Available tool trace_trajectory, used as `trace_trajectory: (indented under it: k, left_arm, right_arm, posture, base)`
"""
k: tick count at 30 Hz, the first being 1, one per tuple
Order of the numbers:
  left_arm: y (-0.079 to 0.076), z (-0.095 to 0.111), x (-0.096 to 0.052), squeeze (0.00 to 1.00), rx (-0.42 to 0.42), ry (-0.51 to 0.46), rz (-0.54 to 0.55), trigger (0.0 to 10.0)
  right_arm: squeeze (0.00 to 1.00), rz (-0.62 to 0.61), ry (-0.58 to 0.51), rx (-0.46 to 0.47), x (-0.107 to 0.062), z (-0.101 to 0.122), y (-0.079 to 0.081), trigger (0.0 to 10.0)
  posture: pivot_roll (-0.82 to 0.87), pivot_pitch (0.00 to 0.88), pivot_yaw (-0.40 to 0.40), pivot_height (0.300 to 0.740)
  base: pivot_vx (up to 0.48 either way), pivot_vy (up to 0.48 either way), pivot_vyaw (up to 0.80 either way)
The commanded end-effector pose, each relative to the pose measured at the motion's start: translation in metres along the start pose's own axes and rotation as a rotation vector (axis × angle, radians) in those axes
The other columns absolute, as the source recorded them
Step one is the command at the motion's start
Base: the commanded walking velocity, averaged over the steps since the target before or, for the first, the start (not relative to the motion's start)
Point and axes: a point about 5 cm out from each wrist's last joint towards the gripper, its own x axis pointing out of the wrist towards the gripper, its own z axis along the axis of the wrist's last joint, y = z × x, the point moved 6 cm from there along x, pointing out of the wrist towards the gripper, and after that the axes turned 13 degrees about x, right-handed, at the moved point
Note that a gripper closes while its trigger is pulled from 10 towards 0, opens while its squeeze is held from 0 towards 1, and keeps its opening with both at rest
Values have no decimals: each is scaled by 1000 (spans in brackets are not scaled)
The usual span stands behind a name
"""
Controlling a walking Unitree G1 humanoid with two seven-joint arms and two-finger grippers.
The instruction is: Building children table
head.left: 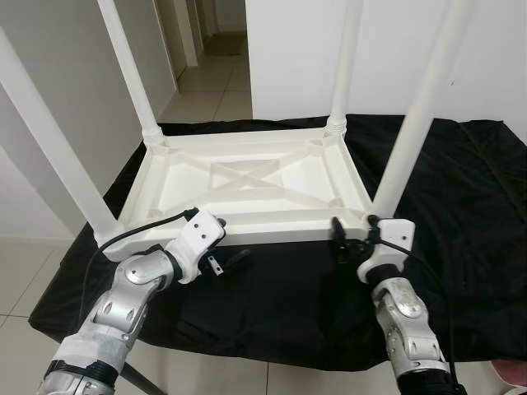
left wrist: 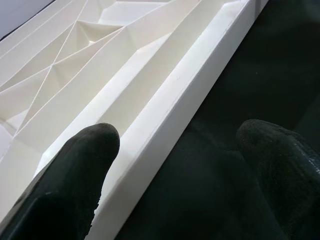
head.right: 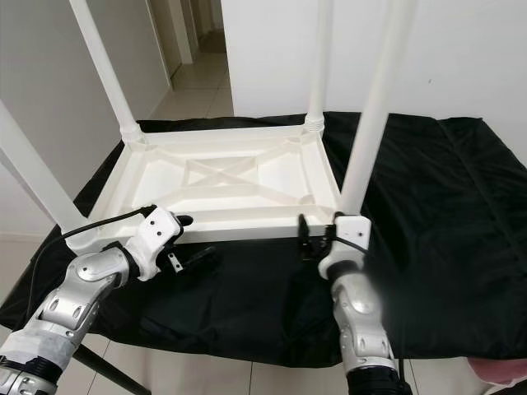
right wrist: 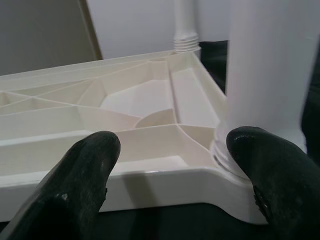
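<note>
A white plastic children's table (head.left: 247, 177) lies upside down on a black cloth (head.left: 461, 206). Its legs stand up at the corners: far left (head.left: 123, 66), far right (head.left: 346, 58), near right (head.left: 420, 107) and near left (head.left: 49, 140). My left gripper (head.left: 230, 243) is open at the near rim (left wrist: 190, 95), one finger (left wrist: 75, 175) above the underside, the other (left wrist: 280, 165) over the cloth. My right gripper (head.left: 354, 234) is open at the near right corner, facing the base of the near right leg (right wrist: 265, 65).
The cloth-covered surface ends just in front of my arms, with tiled floor (head.left: 25, 271) below and to the left. A dark stand leg (head.left: 140, 378) shows under the near edge. White walls and an open doorway (head.left: 214, 49) lie behind.
</note>
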Motion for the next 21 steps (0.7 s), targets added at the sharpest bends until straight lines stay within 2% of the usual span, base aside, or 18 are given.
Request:
trace_trajectory:
  k: [1,2,3,4,7,12,16,21]
  left_arm:
    - [3,-1,1,0,2,-1,-5,10000]
    - [3,-1,1,0,2,-1,-5,10000]
    - [4,-4,3,0,16,6,-3,10000]
    - [4,-4,3,0,16,6,-3,10000]
    - [4,-7,7,0,6,11,0,10000]
    - [5,-7,8,0,-3,11,4,10000]
    - [7,-14,18,0,4,39,33,10000]
    - [14,-23,27,0,-24,78,77,10000]
  right_arm:
    - [0,-37,6,8,-5,-4,-8,10000]
    - [0,-37,6,8,-5,-4,-8,10000]
    - [0,7,2,-1,-9,-6,5,10000]
    - [0,7,2,-1,-9,-6,5,10000]
    - [0,54,5,-6,-13,-11,24,10000]
    - [0,71,0,-11,-13,-11,30,10000]
    - [0,105,-33,-12,-7,-3,45,10000]
    - [0,114,-53,-6,-5,3,52,10000]
  posture:
    - [-104,0,118,740]
    - [-104,0,118,740]
    - [-105,9,115,740]
    - [-105,9,115,740]
    - [-105,11,114,740]
    - [-105,11,114,740]
    - [-106,21,110,740]
    - [-110,21,112,740]
  base:
    - [0,0,0]
    - [0,0,0]
    - [0,0,0]
    - [0,0,0]
    - [0,0,0]
    - [0,0,0]
    - [0,0,0]
    - [0,0,0]
